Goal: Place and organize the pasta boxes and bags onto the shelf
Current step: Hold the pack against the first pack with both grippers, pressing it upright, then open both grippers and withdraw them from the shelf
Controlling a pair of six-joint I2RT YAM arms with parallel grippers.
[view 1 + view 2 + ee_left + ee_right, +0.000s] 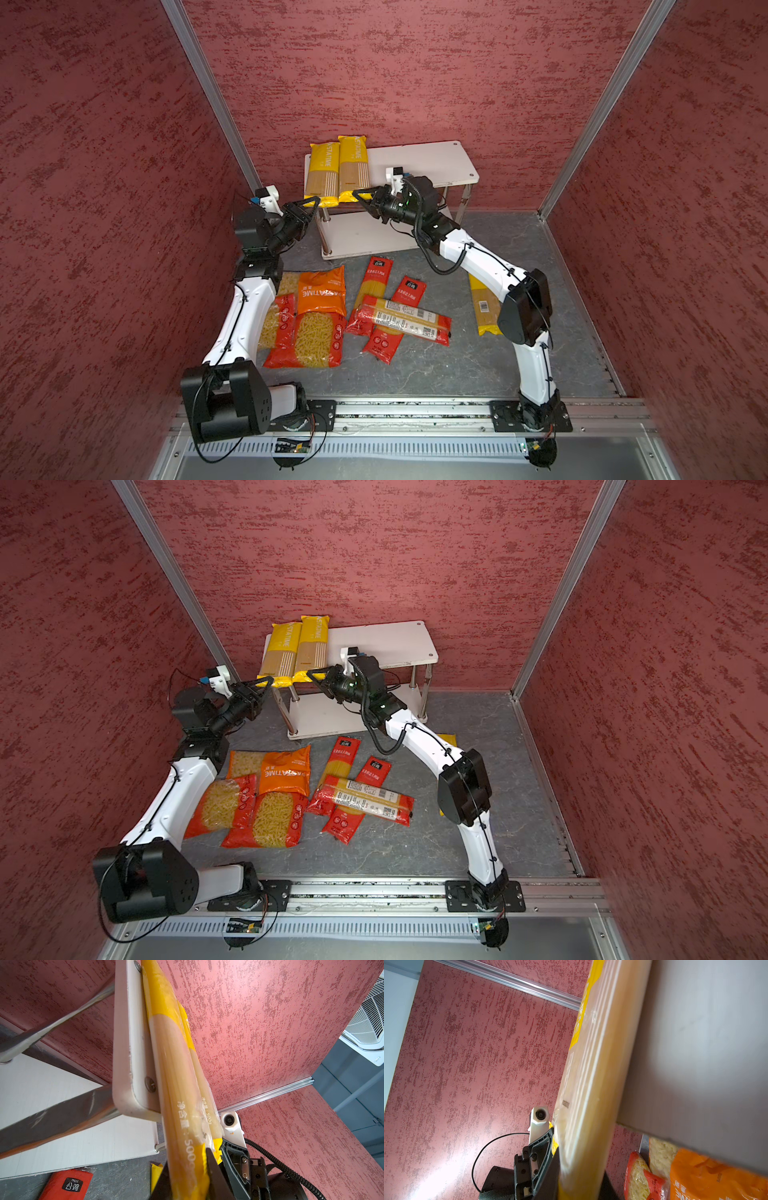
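Observation:
Two yellow spaghetti packs lie side by side at the left end of the shelf's (428, 166) (386, 644) top board, with their near ends over its front edge. My left gripper (313, 201) (268, 680) (188, 1176) is shut on the near end of the left pack (322, 174) (281, 654) (182, 1126). My right gripper (357, 194) (311, 674) (579, 1178) is shut on the near end of the right pack (353, 168) (313, 646) (591, 1084). The two grippers are close beside each other.
On the grey floor in front of the shelf lie three short-pasta bags (320, 316) and three red spaghetti bags (374, 291), one across the other two (405, 320). Another yellow pack (484, 307) lies partly under my right arm. The lower board (357, 237) is bare.

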